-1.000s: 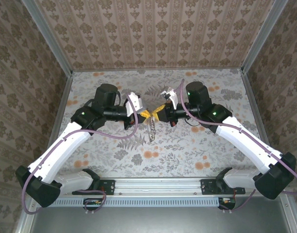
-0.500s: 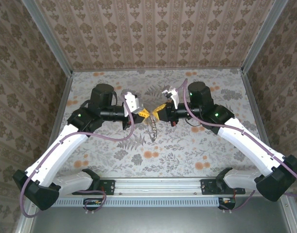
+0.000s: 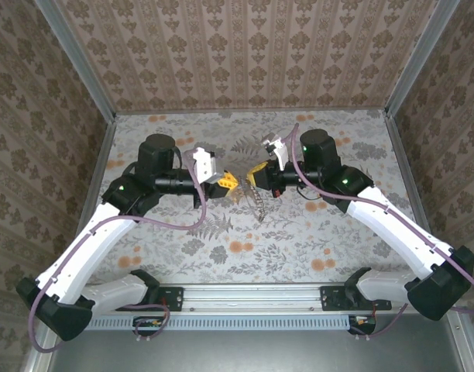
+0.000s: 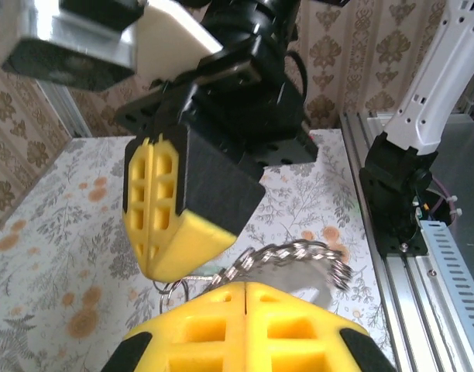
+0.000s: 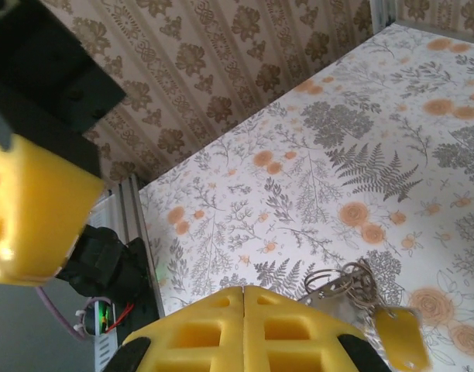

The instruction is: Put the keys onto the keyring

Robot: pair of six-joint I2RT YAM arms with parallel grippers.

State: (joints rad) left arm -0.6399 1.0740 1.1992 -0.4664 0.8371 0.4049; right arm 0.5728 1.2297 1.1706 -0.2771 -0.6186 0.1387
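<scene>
The keyring, a thin metal link chain (image 3: 260,205), hangs below my right gripper (image 3: 252,173) above the table's middle. In the right wrist view my right gripper (image 5: 243,291) is shut, and split rings of the chain (image 5: 341,280) stick out beside its pads. A small yellow-orange key piece (image 5: 400,337) dangles from them. My left gripper (image 3: 231,183) stands a short gap to the left, apart from the chain. Its pads (image 4: 245,288) are pressed together with nothing visible between them. In the left wrist view the chain (image 4: 299,252) is just beyond them, below the right gripper's finger (image 4: 171,217).
The flowered tablecloth (image 3: 299,240) spreads under both arms. Patterned walls (image 3: 245,54) close in the back and sides. A metal rail (image 3: 252,298) with the arm bases runs along the near edge. Purple cables (image 3: 194,221) loop beside the arms.
The two grippers were tip to tip over the chain. My left gripper has risen a little, and the chain has swung right, staying under the right gripper.
</scene>
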